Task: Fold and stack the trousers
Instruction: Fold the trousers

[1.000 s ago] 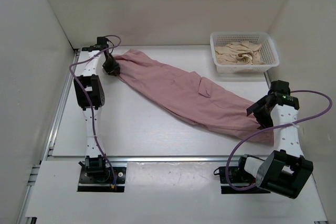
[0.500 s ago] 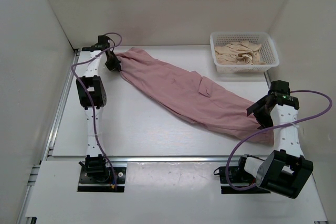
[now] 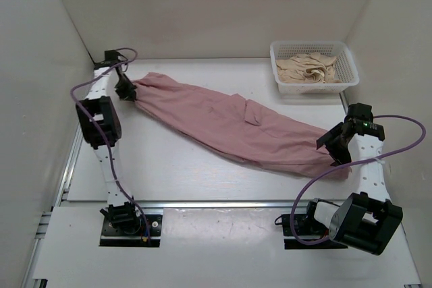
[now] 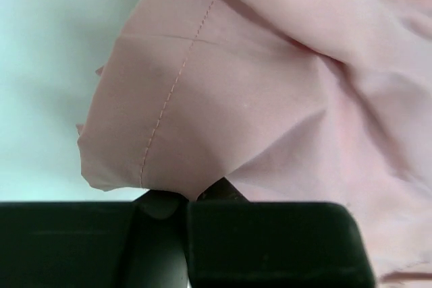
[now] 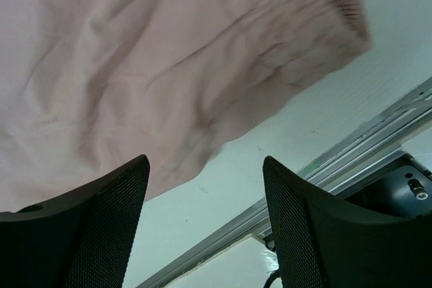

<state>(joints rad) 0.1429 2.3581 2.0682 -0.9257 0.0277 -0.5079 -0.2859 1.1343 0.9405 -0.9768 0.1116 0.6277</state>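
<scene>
The pink trousers (image 3: 236, 126) are spread in a long diagonal band across the surface (image 3: 175, 173), from the far left corner down toward the near right. They are not yet folded. The leg end lies at the far left and the gathered waistband (image 5: 290, 5) at the near right. A white basket (image 3: 280, 52) holding a beige garment (image 3: 309, 69) is set at the far right, well apart from the work.

The left tool (image 3: 127, 90) is clamped together on the leg end. In the left wrist view a stitched corner of the hem is seen pinched between the fingers, with the cloth fanning out beyond them. The right tool (image 3: 335, 148) is held over the waist end with its fingers (image 5: 101, 220) apart. Nothing is gripped between them, and only the fabric edge and bare surface are seen in the gap. Whether the fingers touch the cloth cannot be told.

The step in hand is judged to be the stretching of the trousers flat before the first fold, so the task is at an early stage. For the next move, the waist end would probably need to be pinned or gripped by the right tool. The leg end could then be drawn taut and carried over toward the waist. A thin fabric like this is likely to sag and wrinkle if it is lifted by one corner only.
</scene>
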